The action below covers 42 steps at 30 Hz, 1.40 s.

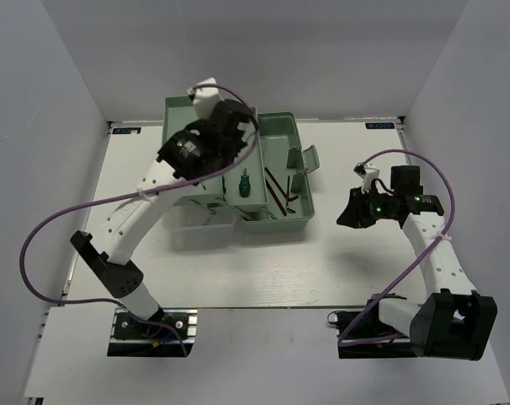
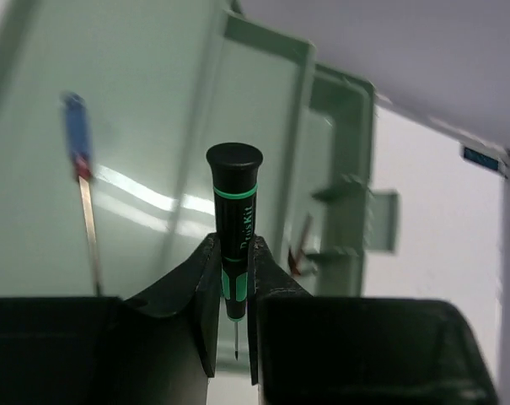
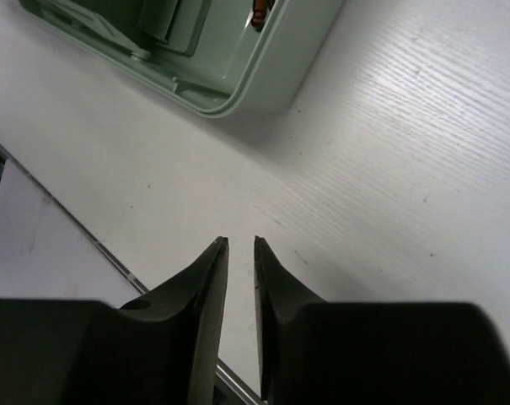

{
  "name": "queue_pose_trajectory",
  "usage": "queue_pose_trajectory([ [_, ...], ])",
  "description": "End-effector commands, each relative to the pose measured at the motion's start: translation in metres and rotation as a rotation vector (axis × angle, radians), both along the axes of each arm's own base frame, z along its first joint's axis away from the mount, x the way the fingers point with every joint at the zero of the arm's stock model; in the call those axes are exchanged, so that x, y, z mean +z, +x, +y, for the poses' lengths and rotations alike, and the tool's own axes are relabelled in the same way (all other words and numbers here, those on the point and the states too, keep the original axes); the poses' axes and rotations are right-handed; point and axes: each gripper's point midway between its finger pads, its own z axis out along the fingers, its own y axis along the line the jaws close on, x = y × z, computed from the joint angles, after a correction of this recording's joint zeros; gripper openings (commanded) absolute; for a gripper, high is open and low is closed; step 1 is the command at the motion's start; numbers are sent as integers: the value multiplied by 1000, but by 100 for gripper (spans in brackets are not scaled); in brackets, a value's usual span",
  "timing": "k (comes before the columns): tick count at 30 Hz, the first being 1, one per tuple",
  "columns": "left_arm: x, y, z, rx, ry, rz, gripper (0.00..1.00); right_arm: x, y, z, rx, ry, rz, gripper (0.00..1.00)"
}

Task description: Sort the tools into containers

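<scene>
the left gripper (image 2: 233,253) is clamped on the dark green-handled precision screwdriver (image 2: 234,194); its jaws are almost together, pinching the lower part of the handle; the tool stands upright, black cap toward 12 o'clock, thin tip toward 6 o'clock between the fingers (image 2: 206,295); it hangs over the pale mint-green toolbox (image 1: 280,221), which sits on the white table (image 1: 263,270) toward 12 o'clock from the table's centre; in the left wrist view a blue-handled precision screwdriver (image 2: 77,139), blurred, lies on the box's pale floor at about 9 o'clock from the held one; from above, the stubby green-and-black screwdriver (image 1: 244,183) rests in a middle compartment, and the dark hex keys (image 1: 281,190) lie in the compartment just at its 3 o'clock; the right gripper (image 3: 240,253) hovers over bare table at the toolbox's 3 o'clock, well apart from it; its jaws stand a narrow slit apart with nothing between them; a rounded corner of the toolbox shows at 12 o'clock in its wrist view.
</scene>
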Motion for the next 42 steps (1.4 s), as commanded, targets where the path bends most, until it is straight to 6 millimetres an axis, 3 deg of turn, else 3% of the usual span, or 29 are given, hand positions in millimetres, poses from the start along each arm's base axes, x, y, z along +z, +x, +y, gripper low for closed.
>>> queue_pose_trajectory([
  [1, 10, 24, 43, 53, 116, -12, 0, 8, -4, 9, 80, 45, 0, 26],
  [5, -18, 54, 77, 104, 175, 77, 0, 15, -3, 14, 118, 72, -11, 32],
  [10, -45, 66, 99, 127, 192, 149, 4, 31, -8, 22, 224, 102, -80, 45],
  [12, -50, 73, 101, 121, 189, 155, 13, 40, -22, 34, 317, 179, -75, 54],
  [13, -47, 75, 106, 122, 187, 151, 21, 55, -22, 40, 387, 214, -145, 54],
  [14, -47, 77, 102, 108, 178, 154, 45, 57, -24, 43, 418, 237, -147, 56],
  [17, -33, 83, 108, 101, 175, 127, 77, 76, -41, 62, 589, 307, -227, 57],
  [21, -2, 79, 114, 83, 162, 69, 87, 92, -50, 88, 804, 303, -416, 61],
  [23, 22, 63, 114, 28, 145, 27, 87, 96, -47, 103, 896, 264, -519, 63],
  [24, 28, 55, 111, -13, 128, 13, 83, 98, -55, 115, 955, 262, -537, 64],
  [25, 35, 32, 117, -35, 107, -3, 75, 96, -65, 136, 1042, 252, -561, 64],
  [26, 41, 20, 118, -58, 81, -30, 61, 97, -57, 144, 1065, 203, -620, 64],
  [27, 41, 5, 117, -95, 58, -40, 45, 96, -70, 160, 1136, 199, -638, 64],
  [28, 12, -8, 121, -108, 74, 14, 16, 85, -69, 176, 1193, 109, -677, 64],
  [29, 11, -23, 128, -108, 68, 0, 10, 83, -68, 188, 1219, 80, -719, 62],
  [30, 10, -51, 144, -86, 62, -12, 7, 84, -63, 199, 1227, 55, -774, 62],
  [31, 10, -63, 155, -64, 73, -16, 9, 70, -81, 219, 1306, 24, -761, 60],
  [32, 11, -75, 166, -33, 71, -19, 15, 61, -77, 225, 1303, -34, -770, 58],
  [33, 7, -90, 183, 21, 104, 5, 26, 63, -72, 241, 1296, -40, -844, 57],
  [34, 14, -105, 194, 48, 93, -18, 42, 51, -84, 257, 1327, -64, -842, 57],
  [35, 16, -112, 201, 71, 87, -26, 66, 47, -78, 265, 1297, -106, -864, 57],
  [36, 11, -120, 204, 75, 85, -12, 73, 51, -67, 281, 1249, -120, -953, 57],
  [37, 13, -125, 208, 90, 76, -20, 78, 41, -72, 296, 1264, -129, -957, 57],
  [38, 14, -132, 215, 113, 66, -32, 82, 42, -66, 309, 1212, -173, -999, 57],
  [39, 7, -137, 217, 137, 48, -15, 83, 49, -62, 320, 1187, -177, -1033, 57],
  [40, 5, -139, 219, 152, 36, -19, 83, 35, -62, 336, 1203, -198, -1019, 57],
  [41, 3, -142, 218, 149, 22, -20, 85, 46, -57, 350, 1177, -192, -1058, 57],
  [42, -4, -148, 222, 175, 2, -14, 85, 35, -50, 357, 1155, -247, -1057, 57],
])
